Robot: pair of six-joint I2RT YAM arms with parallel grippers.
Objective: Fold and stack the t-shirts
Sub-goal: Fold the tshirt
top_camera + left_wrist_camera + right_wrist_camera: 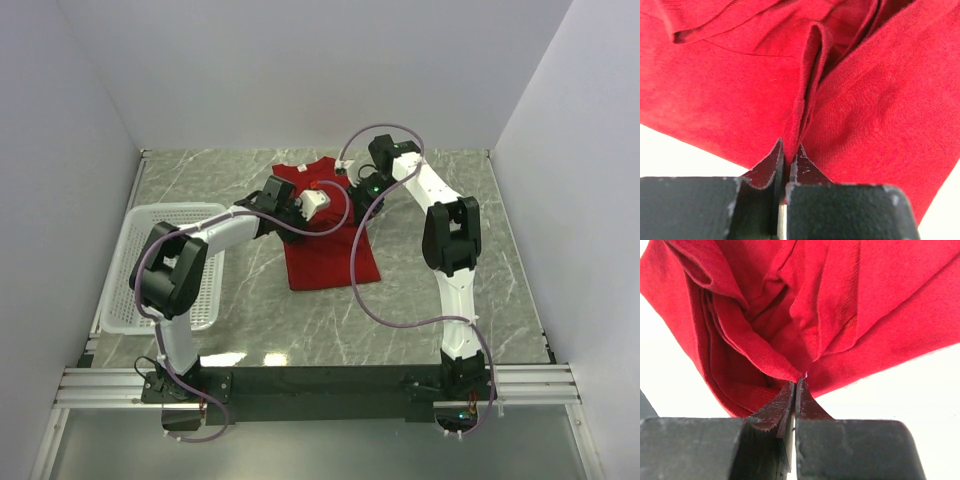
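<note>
Red t-shirt (320,260) pinched: left fingers (766,171), right fingers (775,411).

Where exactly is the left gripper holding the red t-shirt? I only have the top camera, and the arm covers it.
Observer: In the left wrist view, the left gripper is shut on a bunched upright fold of the red t-shirt, pinched right at its tips.
Operator: And the right one?
Observer: The right wrist view shows the right gripper shut as well, pinching a point where several folds of the cloth gather.
</note>
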